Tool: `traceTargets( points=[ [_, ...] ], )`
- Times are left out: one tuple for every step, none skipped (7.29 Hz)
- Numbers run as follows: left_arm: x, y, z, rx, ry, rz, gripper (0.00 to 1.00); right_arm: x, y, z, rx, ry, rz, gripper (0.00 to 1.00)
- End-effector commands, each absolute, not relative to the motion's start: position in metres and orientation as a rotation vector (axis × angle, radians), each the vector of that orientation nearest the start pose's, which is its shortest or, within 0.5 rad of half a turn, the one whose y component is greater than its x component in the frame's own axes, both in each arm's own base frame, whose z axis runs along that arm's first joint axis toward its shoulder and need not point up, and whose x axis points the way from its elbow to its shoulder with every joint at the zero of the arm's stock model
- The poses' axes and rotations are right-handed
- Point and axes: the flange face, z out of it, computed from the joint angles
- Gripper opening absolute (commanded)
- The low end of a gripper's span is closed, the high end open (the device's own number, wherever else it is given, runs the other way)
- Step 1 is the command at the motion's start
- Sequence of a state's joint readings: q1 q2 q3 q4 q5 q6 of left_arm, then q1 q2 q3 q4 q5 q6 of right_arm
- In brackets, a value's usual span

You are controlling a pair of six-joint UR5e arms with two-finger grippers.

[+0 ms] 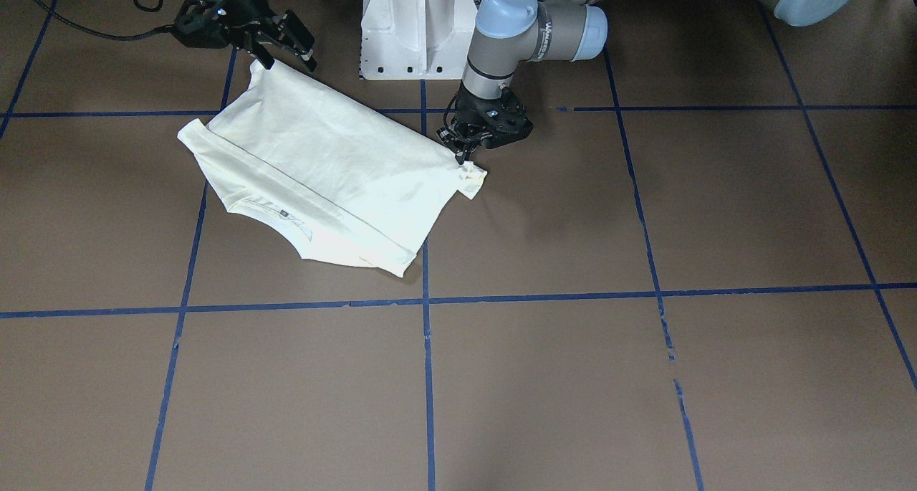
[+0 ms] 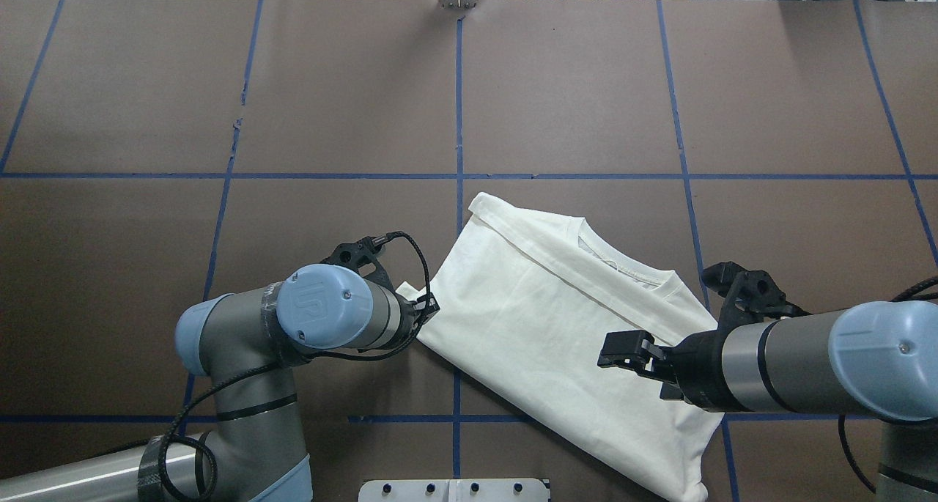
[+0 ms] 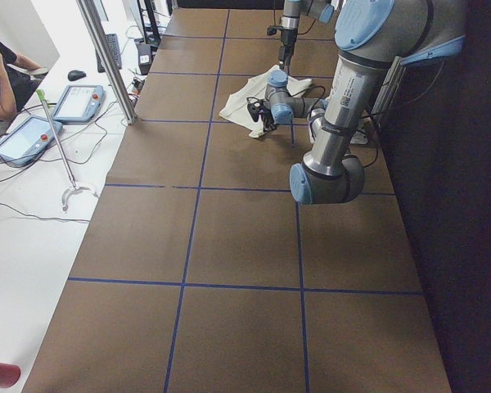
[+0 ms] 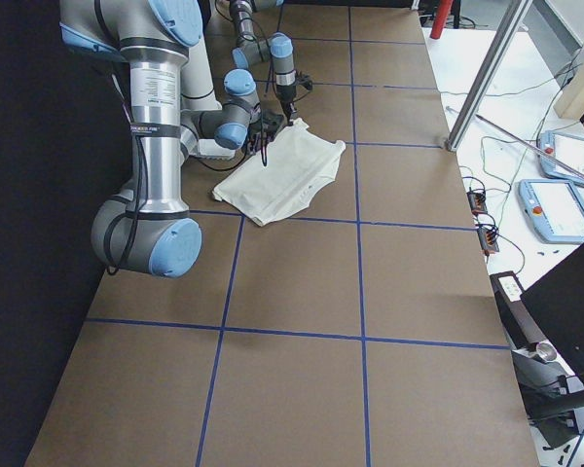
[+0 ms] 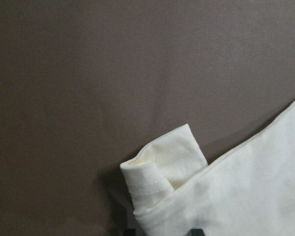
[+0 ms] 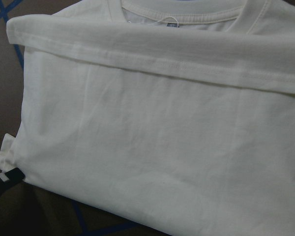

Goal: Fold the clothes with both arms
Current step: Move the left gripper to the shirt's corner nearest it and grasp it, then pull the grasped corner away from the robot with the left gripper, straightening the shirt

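1. Counter (image 2: 330, 84): brown top w/ blue tape grid (image 2: 458, 121)
2. Left arm (image 2: 330, 315) & right arm (image 2: 791, 363): grey, blue caps. Both reach in low over the near half of the counter, one at each side of the garment
3. T-shirt (image 2: 542, 326): cream-white, plain side up, no print seen. Lies flat on the near half of the counter, right of centre and skewed to the grid, close to the pedestal base (image 1: 419, 25). Outline approx. rectangular
4. Right claw (image 1: 288, 59): fingers spread wide, holding nothing. Sits at the shirt's near right corner, well above the cloth
5. Left claw (image 1: 460, 153): narrow, at the shirt's left corner. Wrist view shows cloth between two dark tips at the frame's bottom edge, so it reads as pinching the edge there
6. Hem band (image 6: 162, 59): the hem, folded up and laid straight across the body just below the neck
7. Collar (image 2: 623, 264): ribbed, at the far edge, w/ a small tag inside
8. Cuff (image 5: 162, 157): rolled end poking out past the left corner, beside the left claw

Status (est.): sleeves are in and the sides look squared, so roughly mid-task. Probably left to do: tuck the stray cuff, then fold the body across at least once more, both claws taking matching corners. The body looks already halved
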State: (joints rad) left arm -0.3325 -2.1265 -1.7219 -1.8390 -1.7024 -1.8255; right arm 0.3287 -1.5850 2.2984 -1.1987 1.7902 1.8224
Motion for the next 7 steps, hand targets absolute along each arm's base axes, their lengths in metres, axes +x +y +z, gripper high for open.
traceTargets(
  points=[
    [0.574, -0.347, 0.238, -0.062, 0.997, -0.494, 0.00, -0.366, -0.245, 0.293, -0.155, -1.083, 0.408, 1.00],
    [0.557, -0.375, 0.239, -0.023, 0.996, -0.510, 0.00, -0.364, -0.248, 0.293, -0.150, -1.085, 0.412, 1.00],
    [0.545, -0.408, 0.249, 0.031, 0.970, -0.505, 0.00, -0.364, -0.248, 0.294, -0.149, -1.082, 0.414, 1.00],
    [0.541, -0.452, 0.255, 0.070, 0.937, -0.531, 0.00, -0.364, -0.249, 0.294, -0.148, -1.083, 0.415, 1.00],
    [0.540, -0.501, 0.247, 0.120, 0.908, -0.536, 0.00, -0.363, -0.249, 0.294, -0.148, -1.084, 0.415, 1.00],
    [0.533, -0.553, 0.243, 0.176, 0.896, -0.536, 0.00, -0.363, -0.250, 0.295, -0.146, -1.081, 0.421, 1.00],
    [0.535, -0.607, 0.234, 0.228, 0.891, -0.529, 0.00, -0.365, -0.251, 0.298, -0.147, -1.074, 0.422, 1.00]
  ],
)
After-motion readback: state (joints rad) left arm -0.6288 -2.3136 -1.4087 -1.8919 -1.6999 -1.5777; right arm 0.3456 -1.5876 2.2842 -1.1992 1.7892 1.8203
